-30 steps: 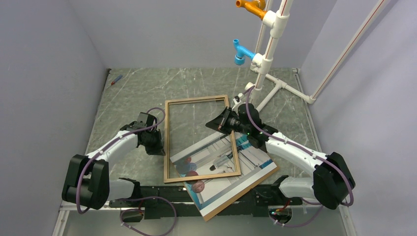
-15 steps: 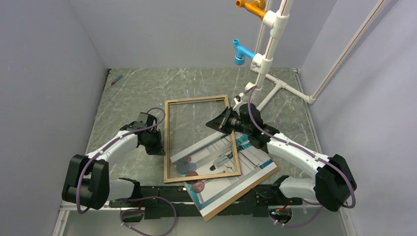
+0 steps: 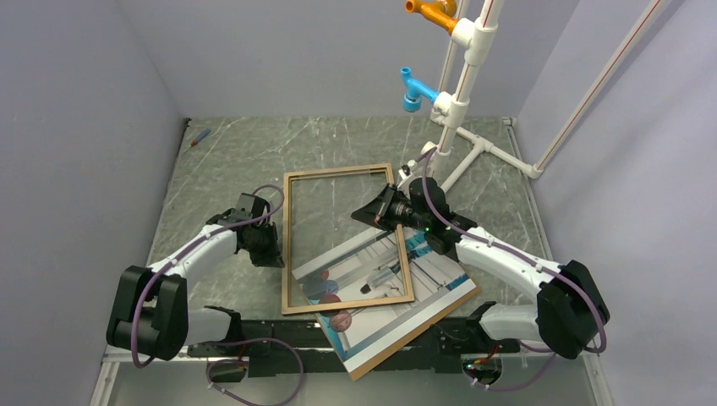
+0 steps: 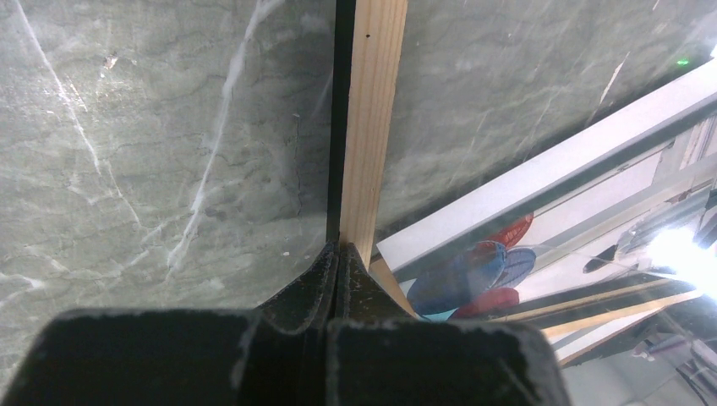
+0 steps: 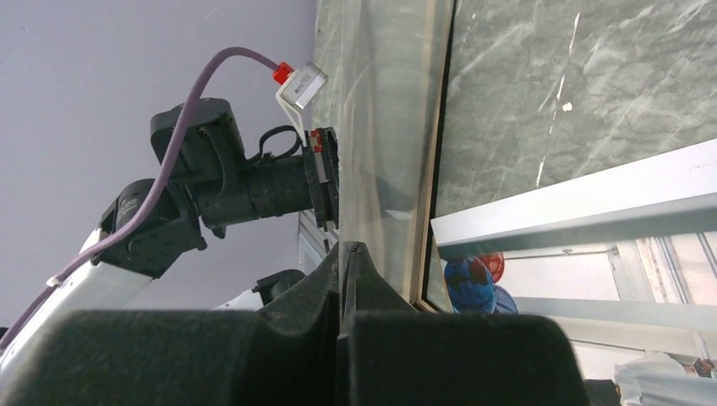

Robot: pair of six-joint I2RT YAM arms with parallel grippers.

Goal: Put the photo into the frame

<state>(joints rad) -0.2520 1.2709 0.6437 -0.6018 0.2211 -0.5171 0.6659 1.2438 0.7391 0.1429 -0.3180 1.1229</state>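
The frame (image 3: 338,172), light wood, lies on the marble table, with its near end over the photo (image 3: 427,283). The photo rests face up on a brown backing board (image 3: 416,326). My left gripper (image 3: 277,252) is shut, and its tips touch the frame's left rail (image 4: 376,127). Beside that rail the left wrist view shows the photo's (image 4: 541,211) red and blue spheres. My right gripper (image 3: 365,211) hangs over the frame's right side. It (image 5: 342,247) is shut on the edge of a clear sheet (image 5: 380,152), which stands up beside the frame's rail (image 5: 433,169).
A white pipe stand (image 3: 461,101) with blue (image 3: 414,89) and orange (image 3: 433,12) fittings rises at the back right, close behind the right arm. A small red-and-blue tool (image 3: 199,137) lies at the far left corner. Grey walls close in three sides.
The right arm has shifted very slightly. The frame, the photo and the left arm stay where they were.
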